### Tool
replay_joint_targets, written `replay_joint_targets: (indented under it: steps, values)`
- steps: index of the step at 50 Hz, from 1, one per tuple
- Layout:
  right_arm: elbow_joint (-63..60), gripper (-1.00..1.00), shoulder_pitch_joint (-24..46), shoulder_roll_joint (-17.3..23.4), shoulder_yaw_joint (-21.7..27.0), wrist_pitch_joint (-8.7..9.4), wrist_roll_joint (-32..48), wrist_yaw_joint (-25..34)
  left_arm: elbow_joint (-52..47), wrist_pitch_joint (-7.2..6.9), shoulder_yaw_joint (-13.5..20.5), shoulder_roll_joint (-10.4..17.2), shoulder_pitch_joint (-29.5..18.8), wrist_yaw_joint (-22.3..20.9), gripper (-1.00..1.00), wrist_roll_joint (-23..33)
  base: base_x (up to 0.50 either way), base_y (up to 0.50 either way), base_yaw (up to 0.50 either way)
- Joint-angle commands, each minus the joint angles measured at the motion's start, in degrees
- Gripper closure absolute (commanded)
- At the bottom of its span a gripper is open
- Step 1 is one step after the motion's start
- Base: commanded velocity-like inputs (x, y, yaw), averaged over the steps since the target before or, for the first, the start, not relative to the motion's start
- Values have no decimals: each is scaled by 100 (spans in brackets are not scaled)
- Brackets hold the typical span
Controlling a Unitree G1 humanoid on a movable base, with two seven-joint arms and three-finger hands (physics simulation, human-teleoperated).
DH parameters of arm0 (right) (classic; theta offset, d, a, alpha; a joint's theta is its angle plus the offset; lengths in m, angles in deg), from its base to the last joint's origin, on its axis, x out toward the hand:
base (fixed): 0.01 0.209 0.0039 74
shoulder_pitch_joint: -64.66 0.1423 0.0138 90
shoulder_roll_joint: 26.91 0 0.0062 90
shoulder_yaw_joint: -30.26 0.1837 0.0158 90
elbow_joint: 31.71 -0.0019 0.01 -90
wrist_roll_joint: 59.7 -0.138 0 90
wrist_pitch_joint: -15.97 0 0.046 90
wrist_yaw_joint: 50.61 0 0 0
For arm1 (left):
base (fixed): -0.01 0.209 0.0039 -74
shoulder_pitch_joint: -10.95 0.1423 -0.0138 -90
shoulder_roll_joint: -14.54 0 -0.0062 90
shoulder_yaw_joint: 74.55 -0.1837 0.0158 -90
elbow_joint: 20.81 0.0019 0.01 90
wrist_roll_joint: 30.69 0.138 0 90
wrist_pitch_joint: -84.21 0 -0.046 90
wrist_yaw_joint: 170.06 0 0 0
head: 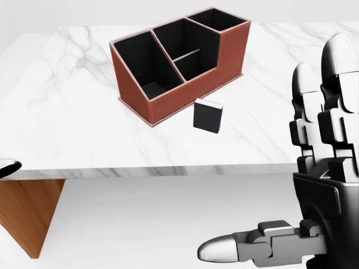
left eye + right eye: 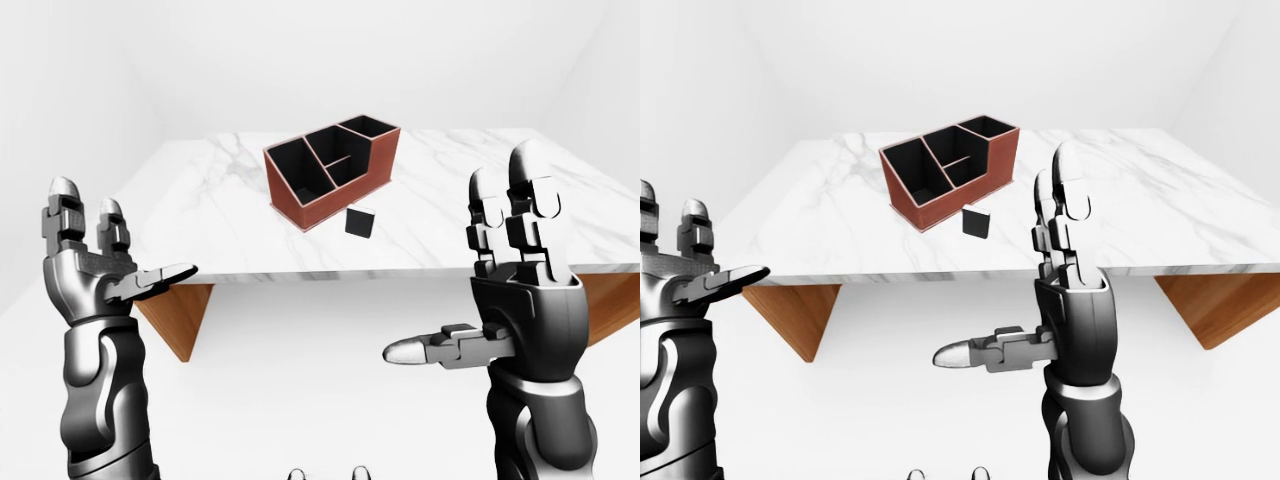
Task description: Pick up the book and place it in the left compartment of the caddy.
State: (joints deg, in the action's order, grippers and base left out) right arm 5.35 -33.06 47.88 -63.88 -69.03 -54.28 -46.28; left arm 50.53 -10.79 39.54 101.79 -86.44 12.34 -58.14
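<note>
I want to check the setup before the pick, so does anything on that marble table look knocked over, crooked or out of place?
Nothing looks spilled or damaged. The caddy sits at an angle to the table edge, and the book stands on end just beside it, outside every compartment. Both hands, left and right, are open and short of the table.

Head view looks down close on the marble table [image 1: 73, 134]; both eye views sit wider, sharing the caddy [image 2: 330, 175] and table.
</note>
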Motion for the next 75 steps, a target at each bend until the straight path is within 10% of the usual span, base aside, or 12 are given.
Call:
replay_joint_targets:
  steps: [1, 35, 75]
  values:
    - [-47, -100, 18, 0, -40, 0, -11, -9, -25, 0, 10, 9, -6, 11, -100, -18, 0, 50, 0]
    - [3, -100, 32, -42, 62, 0, -220, -139, -2, 0, 19, 9, -3, 1, -100, -22, 1, 29, 0]
    - [-34, -100, 16, -11, 95, 0, -281, -139, -156, 0, 59, 13, 8, 31, -100, -68, 50, 0, 0]
